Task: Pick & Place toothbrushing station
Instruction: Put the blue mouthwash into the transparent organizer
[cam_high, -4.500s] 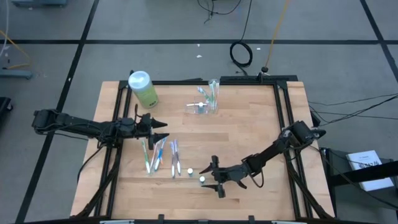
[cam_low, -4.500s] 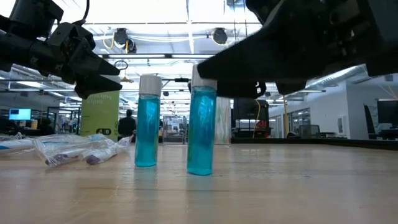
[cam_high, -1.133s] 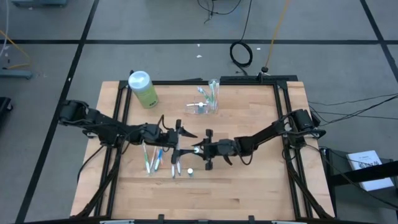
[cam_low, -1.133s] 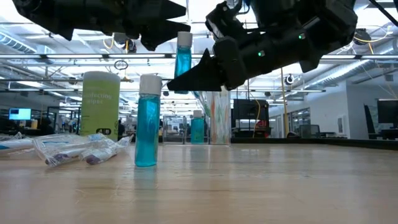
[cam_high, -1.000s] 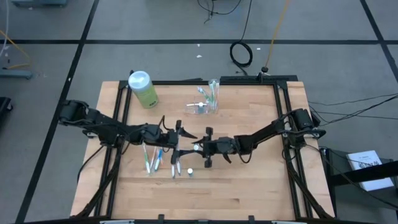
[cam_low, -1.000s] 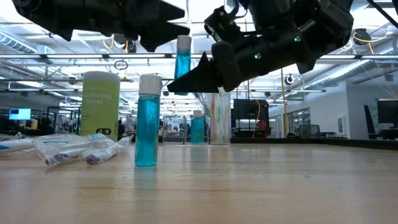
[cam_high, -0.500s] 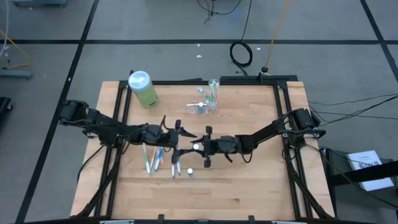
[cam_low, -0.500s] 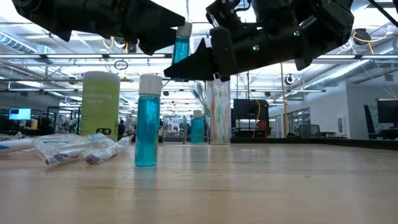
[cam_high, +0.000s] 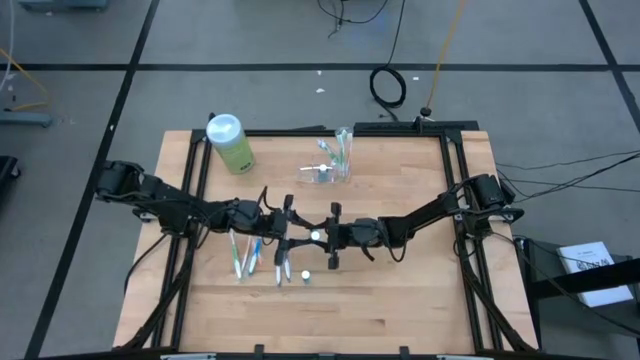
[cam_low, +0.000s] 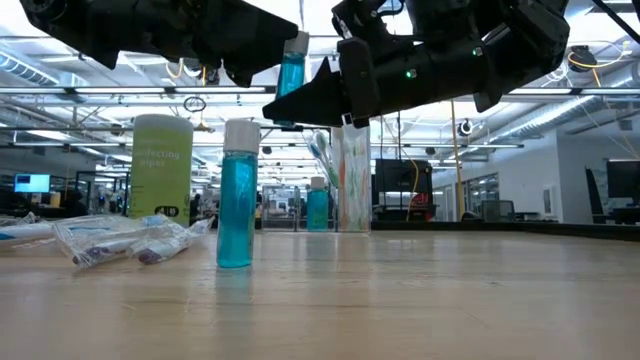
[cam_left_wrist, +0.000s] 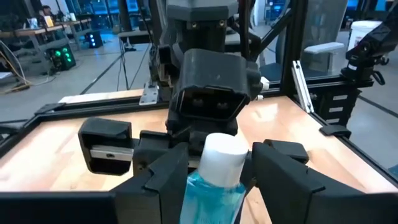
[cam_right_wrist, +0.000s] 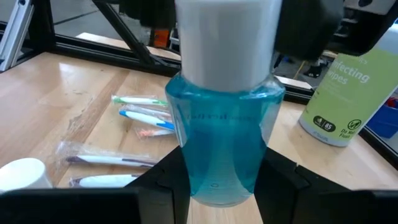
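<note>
A small blue bottle with a white cap (cam_high: 313, 236) hangs upright above the table's middle, between my two grippers. My right gripper (cam_right_wrist: 221, 186) is shut on its lower body. My left gripper (cam_left_wrist: 217, 168) is part open around its top. A second blue bottle (cam_low: 235, 200) stands on its base on the table, near the front. The toothbrushing station (cam_high: 335, 160), a clear holder with toothbrushes upright in it, stands at the far middle (cam_low: 345, 180). My left gripper has a finger (cam_left_wrist: 168, 180) on each side of the bottle's shoulder (cam_left_wrist: 214, 186), just under the white cap. It comes in level from the table's left. My right gripper pinches the lower blue body (cam_right_wrist: 217, 180) between its two fingers, level from the table's right. The bottle stands upright, lifted clear of the table.
A light-green bottle with a white cap (cam_high: 230, 142) stands at the far left corner. Several packaged toothbrushes (cam_high: 255, 250) lie on the table under my left arm. Bare wood lies to the right and along the near edge.
My right gripper has tipped up toward level, which raised the blue bottle a little toward my left gripper. My left gripper has moved up and in toward the table's middle. Its fingers have closed in on the bottle's top.
</note>
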